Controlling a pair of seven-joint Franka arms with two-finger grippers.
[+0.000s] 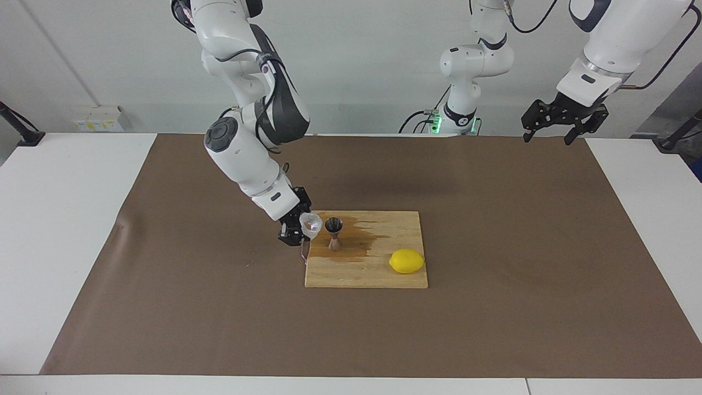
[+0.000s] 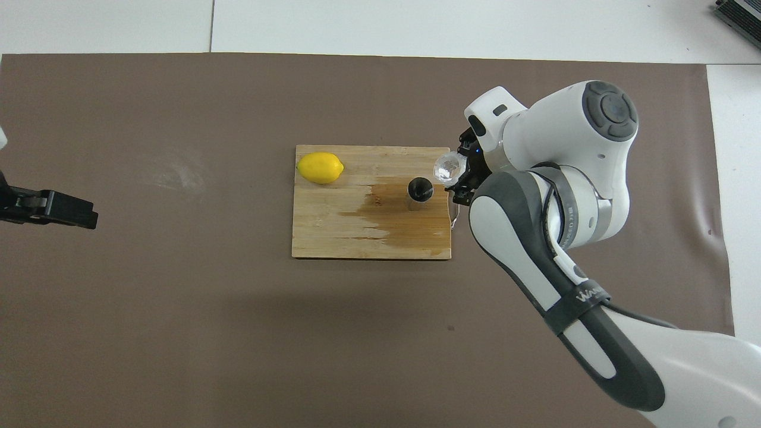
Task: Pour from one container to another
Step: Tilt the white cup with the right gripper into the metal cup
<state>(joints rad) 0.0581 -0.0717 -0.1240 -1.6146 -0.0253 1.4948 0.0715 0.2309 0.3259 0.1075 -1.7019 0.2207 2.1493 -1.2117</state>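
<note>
I see a big surface (image 1: 66,230) with a brown sheet (image 1: 493,307) on it, and in the middle lies a wooden board (image 1: 367,274) with a dark wet patch (image 1: 359,241). My right arm reaches down to the end of the board toward the right arm's side. Its right tool (image 1: 300,226) is shut tight on the little bumpy glass cup (image 1: 311,222), which is up in the air, tipped only a little, with its mouth just beside the top of the steel jigger (image 1: 334,234). I think the cup is light but hard and slippery, and it could break, so I hold it by its round sides and go slow. I cannot tell what is left in the cup. The jigger stands up straight on the wet patch; it is thin in the middle, so I think a bump could knock it over. Its inside looks dark and I cannot tell how full it is. A yellow lemon (image 1: 407,261) sits on the board, well apart. My left tool (image 1: 564,122) waits with its fingers wide apart and holding nothing, up over one end of the sheet.
</note>
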